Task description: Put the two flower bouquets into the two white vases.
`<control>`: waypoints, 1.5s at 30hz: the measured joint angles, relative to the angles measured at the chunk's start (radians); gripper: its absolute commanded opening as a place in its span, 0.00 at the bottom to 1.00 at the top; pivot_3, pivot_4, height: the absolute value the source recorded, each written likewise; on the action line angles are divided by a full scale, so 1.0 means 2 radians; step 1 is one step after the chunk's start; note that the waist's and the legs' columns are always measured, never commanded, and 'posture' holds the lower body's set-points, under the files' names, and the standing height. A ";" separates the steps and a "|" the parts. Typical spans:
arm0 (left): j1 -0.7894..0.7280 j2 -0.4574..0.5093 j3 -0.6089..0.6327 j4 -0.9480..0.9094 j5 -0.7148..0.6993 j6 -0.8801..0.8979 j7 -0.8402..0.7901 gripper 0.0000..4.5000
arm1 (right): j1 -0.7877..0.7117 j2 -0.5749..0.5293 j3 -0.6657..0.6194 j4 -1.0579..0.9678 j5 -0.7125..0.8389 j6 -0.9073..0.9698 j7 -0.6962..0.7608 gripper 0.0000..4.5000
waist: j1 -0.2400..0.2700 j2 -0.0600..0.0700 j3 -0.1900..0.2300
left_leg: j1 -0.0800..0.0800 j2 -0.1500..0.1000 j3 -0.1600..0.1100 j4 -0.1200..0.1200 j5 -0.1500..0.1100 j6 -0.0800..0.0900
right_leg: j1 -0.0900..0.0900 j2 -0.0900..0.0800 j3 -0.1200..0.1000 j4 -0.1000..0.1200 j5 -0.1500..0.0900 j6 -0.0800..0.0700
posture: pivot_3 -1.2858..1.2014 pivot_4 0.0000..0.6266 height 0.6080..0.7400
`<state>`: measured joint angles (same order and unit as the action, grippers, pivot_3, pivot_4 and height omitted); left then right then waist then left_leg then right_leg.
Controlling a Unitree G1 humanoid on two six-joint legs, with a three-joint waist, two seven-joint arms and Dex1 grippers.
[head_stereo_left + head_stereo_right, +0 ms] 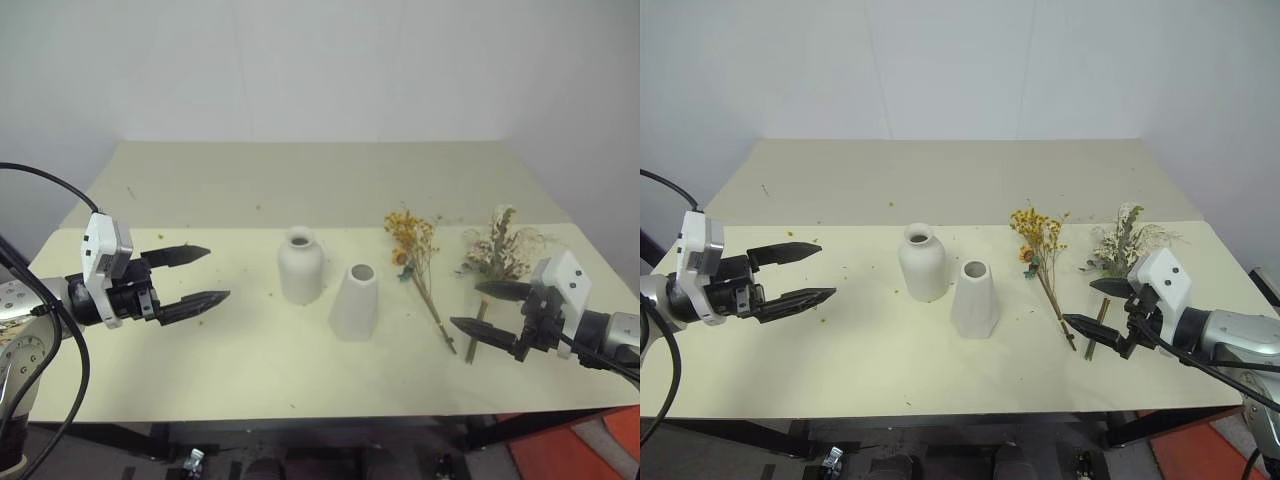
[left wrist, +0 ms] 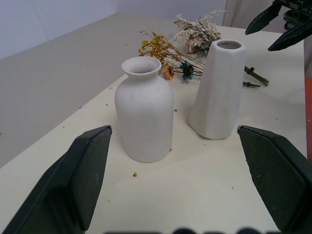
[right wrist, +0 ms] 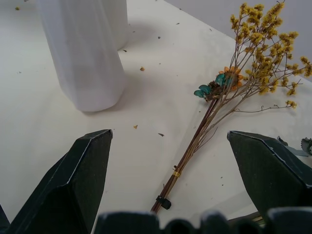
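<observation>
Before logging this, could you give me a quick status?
Both end effectors open, empty: left, right. Bouquets lying on table. Vases upright, empty. Nothing blocking.

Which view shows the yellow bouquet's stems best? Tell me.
The right wrist view: the yellow bouquet lies close, its tied stems plain. Both eye views show it whole but small; the left wrist view shows its blossoms behind the vases.

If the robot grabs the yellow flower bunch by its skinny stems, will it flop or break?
The yellow flower bunch probably weighs little: thin stems, tiny blossoms. Ties bind the stems, so it likely lifts as one, perhaps drooping. It looks dry, and crumbs dot the table, so bits may fall off.
</observation>
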<state>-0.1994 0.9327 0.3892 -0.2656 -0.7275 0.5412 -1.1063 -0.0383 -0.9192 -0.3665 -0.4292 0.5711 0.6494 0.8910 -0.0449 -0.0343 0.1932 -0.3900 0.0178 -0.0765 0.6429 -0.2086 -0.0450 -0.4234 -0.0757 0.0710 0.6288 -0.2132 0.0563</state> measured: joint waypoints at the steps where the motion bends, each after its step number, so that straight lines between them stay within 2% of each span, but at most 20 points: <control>1: 0.000 0.000 0.000 0.000 0.000 0.000 0.000 1.00 | -0.001 0.000 0.000 0.000 0.000 0.001 0.000 0.99 | 0.000 0.000 0.000 | 0.000 0.000 0.000 0.000 0.000 0.000 | 0.000 0.000 0.000 0.000 0.000 0.000 | 0.52 0.24 1.00; 9: -0.009 0.000 -0.003 0.001 0.000 0.001 0.002 1.00 | -0.026 -0.008 0.006 0.005 -0.002 0.024 -0.018 0.99 | 0.000 0.000 0.000 | 0.000 0.000 0.000 0.000 0.000 0.000 | 0.000 0.000 0.000 0.000 0.000 0.000 | 0.52 0.24 1.00; 13: -0.019 0.000 -0.009 0.003 -0.002 0.003 0.001 1.00 | -0.090 -0.019 0.039 0.025 -0.008 0.149 -0.092 0.99 | -0.001 0.000 0.000 | 0.000 0.000 0.000 0.000 0.000 0.000 | 0.000 0.000 0.000 0.000 0.000 -0.001 | 0.52 0.24 1.00; 17: -0.063 0.002 -0.015 0.011 -0.011 0.013 -0.005 1.00 | -0.162 -0.018 0.076 0.054 -0.003 0.302 -0.146 0.99 | 0.001 0.000 0.000 | 0.000 0.000 0.000 0.000 0.000 0.000 | 0.000 0.000 0.000 0.000 0.000 0.000 | 0.52 0.24 1.00; 24: -0.074 0.002 -0.033 0.022 -0.009 0.013 -0.013 1.00 | -0.268 0.059 0.085 0.131 -0.047 0.453 -0.247 0.99 | -0.001 0.000 0.000 | -0.001 0.000 0.000 0.000 0.000 0.000 | -0.001 0.000 0.000 0.000 0.000 0.000 | 0.52 0.24 1.00; 30: -0.070 0.001 -0.033 0.021 -0.009 0.013 -0.011 1.00 | -0.315 0.110 0.085 0.192 -0.089 0.477 -0.310 0.99 | -0.001 0.000 0.000 | -0.001 0.000 0.000 0.000 0.000 0.000 | -0.001 0.000 0.000 0.000 0.000 0.000 | 0.52 0.24 1.00; 33: -0.066 0.001 -0.032 0.019 -0.009 0.013 -0.010 1.00 | -0.334 0.135 0.084 0.219 -0.104 0.477 -0.325 0.86 | -0.002 0.000 0.000 | -0.001 0.000 0.000 0.000 0.000 0.000 | -0.001 0.000 0.000 0.000 0.000 0.001 | 0.52 0.24 1.00; 38: -0.054 0.001 -0.030 0.014 -0.010 0.013 -0.006 1.00 | -0.344 0.146 0.085 0.278 -0.130 0.446 -0.333 0.45 | -0.002 0.000 0.000 | -0.001 0.000 0.000 0.000 0.000 0.000 | -0.001 0.000 0.000 0.000 0.000 0.001 | 0.52 0.24 1.00; 39: -0.053 0.001 -0.030 0.014 -0.010 0.013 -0.006 1.00 | -0.344 0.146 0.085 0.280 -0.133 0.442 -0.336 0.42 | -0.002 0.000 0.000 | -0.001 0.000 0.000 0.000 0.000 0.000 | -0.001 0.000 0.000 0.000 0.000 0.001 | 0.52 0.24 1.00; 43: -0.048 0.001 -0.026 0.007 -0.010 0.013 -0.004 1.00 | -0.348 0.151 0.081 0.293 -0.146 0.430 -0.341 0.10 | -0.002 0.000 0.000 | -0.001 0.000 0.000 0.000 0.000 0.000 | -0.001 0.000 0.000 0.000 0.000 0.001 | 0.52 0.24 1.00; 44: -0.047 0.001 -0.026 0.007 -0.010 0.013 -0.004 1.00 | -0.348 0.151 0.080 0.293 -0.146 0.428 -0.341 0.05 | -0.002 0.000 0.000 | -0.001 0.000 0.000 0.000 0.000 0.000 | -0.001 0.000 0.000 0.000 0.000 0.001 | 0.52 0.24 1.00; 45: -0.047 0.001 -0.026 0.007 -0.010 0.013 -0.003 1.00 | -0.348 0.152 0.080 0.294 -0.147 0.427 -0.341 0.05 | -0.003 0.000 0.000 | -0.001 0.000 0.000 0.000 0.000 0.000 | -0.001 0.000 0.000 0.000 0.000 0.001 | 0.52 0.24 1.00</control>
<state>-0.2943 0.9345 0.3376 -0.2517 -0.7477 0.5665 -1.1133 -0.7349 -0.6146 -0.2070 0.1584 0.2773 1.5032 0.2082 -0.0502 -0.0344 0.1933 -0.3913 0.0175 -0.0771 0.6430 -0.2088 -0.0444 -0.4247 -0.0753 0.0710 0.6291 -0.2122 0.0574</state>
